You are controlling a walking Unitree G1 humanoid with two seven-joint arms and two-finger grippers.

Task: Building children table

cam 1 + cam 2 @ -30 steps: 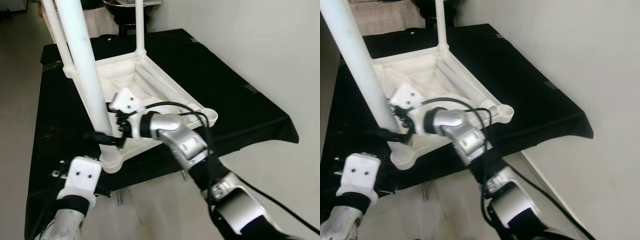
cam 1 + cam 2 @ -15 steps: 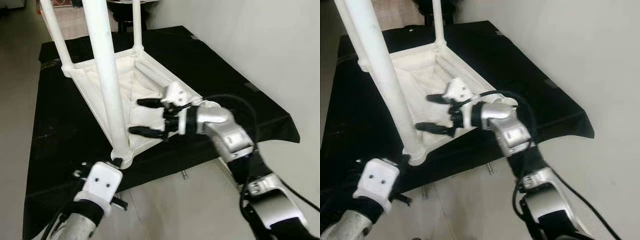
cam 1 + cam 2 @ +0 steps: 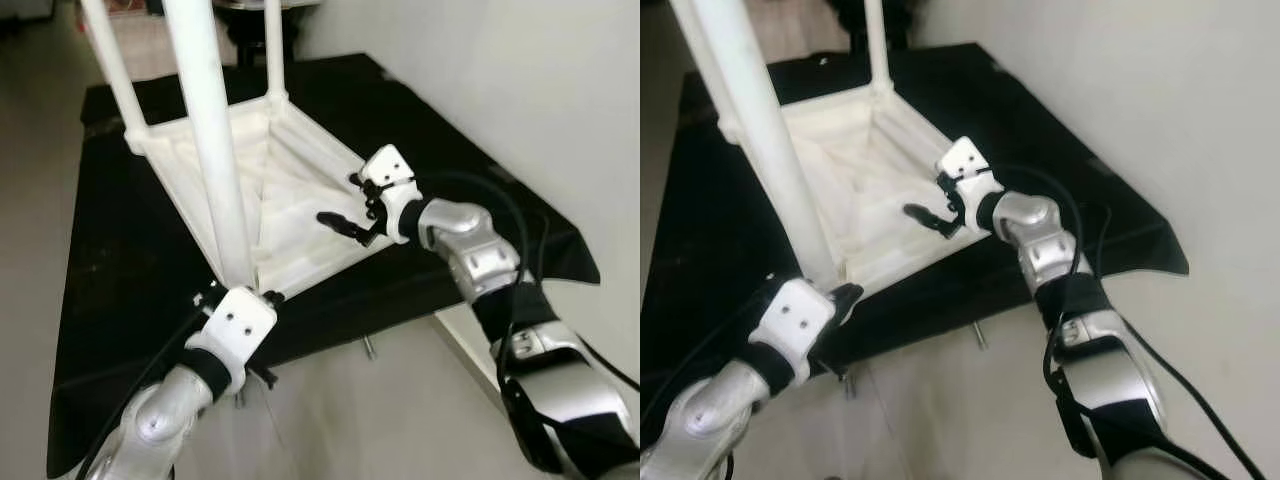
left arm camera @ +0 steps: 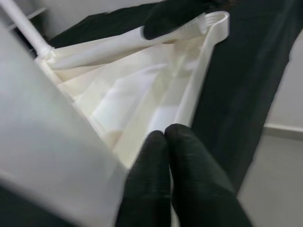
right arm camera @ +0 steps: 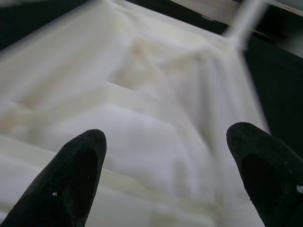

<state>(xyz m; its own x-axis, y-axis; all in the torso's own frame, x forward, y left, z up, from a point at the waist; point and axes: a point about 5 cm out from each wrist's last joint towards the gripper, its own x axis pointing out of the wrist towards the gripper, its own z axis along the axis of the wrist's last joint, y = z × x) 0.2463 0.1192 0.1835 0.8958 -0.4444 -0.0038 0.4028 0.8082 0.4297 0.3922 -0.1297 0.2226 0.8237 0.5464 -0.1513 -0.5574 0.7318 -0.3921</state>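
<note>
A white plastic children's table (image 3: 290, 200) lies upside down on a black cloth (image 3: 120, 250). Three legs stand up from it: a thick near one (image 3: 215, 150) and two far ones (image 3: 105, 60). My left gripper (image 4: 165, 135) sits shut at the near corner, right beside the foot of the near leg, its fingers pressed together against the table's rim. My right gripper (image 3: 345, 205) hovers open over the table's right corner, with its fingers (image 5: 80, 161) spread wide above the ribbed underside and nothing between them.
The black-covered work table ends in a front edge (image 3: 400, 310) close to me, with pale floor (image 3: 350, 420) below it. A white wall (image 3: 520, 80) runs along the right side. Dark furniture (image 3: 245, 25) stands behind the far end.
My right gripper has left the near leg and swung right to the table's right corner, staying open. My left gripper has moved right to the foot of the near leg.
</note>
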